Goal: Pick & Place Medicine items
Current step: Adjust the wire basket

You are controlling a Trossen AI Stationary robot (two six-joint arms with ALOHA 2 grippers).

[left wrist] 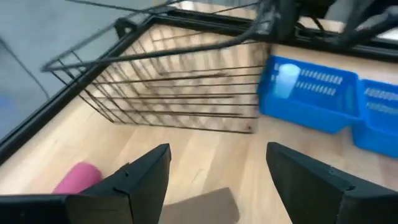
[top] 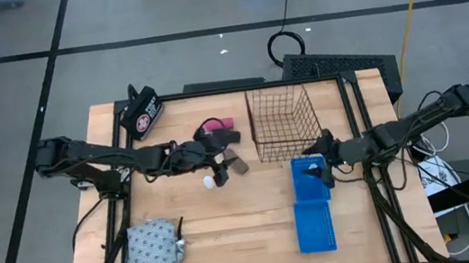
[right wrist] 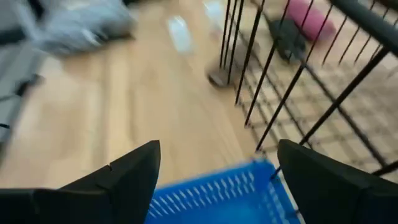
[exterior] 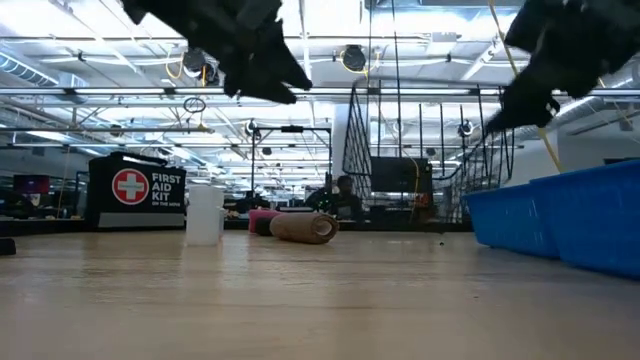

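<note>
Both grippers are open and hold nothing. My left gripper [top: 219,158] [left wrist: 217,152] hovers above the table's middle, over the brown piece [top: 239,164] [left wrist: 208,208]. The pink piece [top: 225,124] [left wrist: 78,177] and the black piece [top: 211,135] lie just beyond it. Two white bottles stand on the wood. My right gripper [top: 323,167] [right wrist: 217,146] hangs over the far blue tray [top: 309,181] [right wrist: 211,193], where another white bottle [left wrist: 286,81] stands. The patterned pouch [top: 154,256] lies flat at the near left.
A wire basket [top: 283,123] stands between the two grippers on the far side. A second blue tray [top: 315,227] lies nearer the front edge. The black first aid case [top: 143,112] [exterior: 135,190] stands at the far left corner. Bare wood lies between the pouch and the trays.
</note>
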